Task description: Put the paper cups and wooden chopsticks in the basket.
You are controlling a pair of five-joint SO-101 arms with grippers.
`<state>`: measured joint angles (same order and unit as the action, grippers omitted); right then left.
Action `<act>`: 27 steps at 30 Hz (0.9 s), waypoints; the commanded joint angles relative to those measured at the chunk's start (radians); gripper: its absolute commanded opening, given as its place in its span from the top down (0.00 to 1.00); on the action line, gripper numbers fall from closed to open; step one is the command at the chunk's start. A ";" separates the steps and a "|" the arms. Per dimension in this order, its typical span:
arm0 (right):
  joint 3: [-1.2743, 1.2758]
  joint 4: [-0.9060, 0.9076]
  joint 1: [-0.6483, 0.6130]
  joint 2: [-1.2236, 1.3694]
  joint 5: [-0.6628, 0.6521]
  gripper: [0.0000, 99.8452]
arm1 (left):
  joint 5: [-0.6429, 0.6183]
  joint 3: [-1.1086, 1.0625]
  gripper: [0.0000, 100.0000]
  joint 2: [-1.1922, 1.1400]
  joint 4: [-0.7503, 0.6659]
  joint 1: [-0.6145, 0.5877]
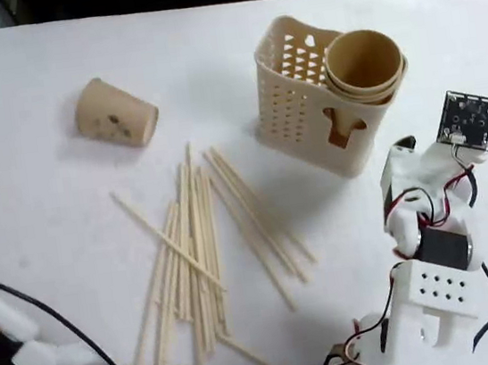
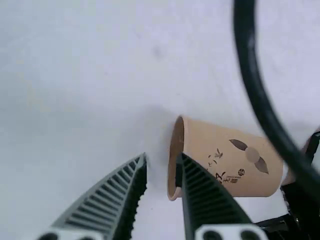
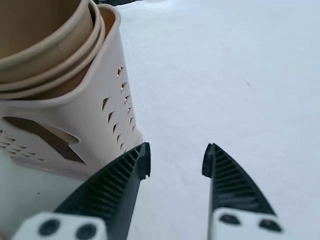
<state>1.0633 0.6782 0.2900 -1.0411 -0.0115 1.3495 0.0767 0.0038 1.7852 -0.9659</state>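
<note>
The loose tan paper cup [image 1: 115,112] on its side at far left looks next: the left gripper [image 2: 162,165], jaws narrowly parted and empty, must straddle its rim, while the right gripper [image 3: 175,155] gapes empty beside the cream slotted plastic basket [image 1: 302,112], pale wooden chopsticks [image 1: 193,243] strewn on the white counter [image 1: 51,217].

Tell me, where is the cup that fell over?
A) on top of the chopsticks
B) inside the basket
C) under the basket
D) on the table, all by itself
D: the tipped cup lies on its side on the table, apart from both the basket and the chopsticks.
</note>
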 commanded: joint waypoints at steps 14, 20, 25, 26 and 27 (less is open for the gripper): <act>-0.008 0.004 -0.016 -0.015 -0.011 0.82 | -0.072 -0.167 0.83 0.031 0.003 -0.019; -0.008 0.004 -0.016 -0.015 -0.011 0.82 | -0.074 -0.167 0.83 0.015 0.000 -0.042; 0.002 -0.001 -0.016 -0.015 -0.011 0.82 | -0.075 -0.167 0.83 -0.016 -0.017 -0.062; 0.002 -0.001 -0.016 -0.015 -0.011 0.82 | -0.075 -0.167 0.83 -0.021 -0.028 -0.064; 0.002 -0.001 -0.016 -0.015 -0.011 0.82 | -0.075 -0.167 0.83 -0.027 -0.037 -0.067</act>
<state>1.0710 0.6782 0.2808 -1.0411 -0.0115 1.2866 -0.1059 -0.0222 1.7714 -1.0226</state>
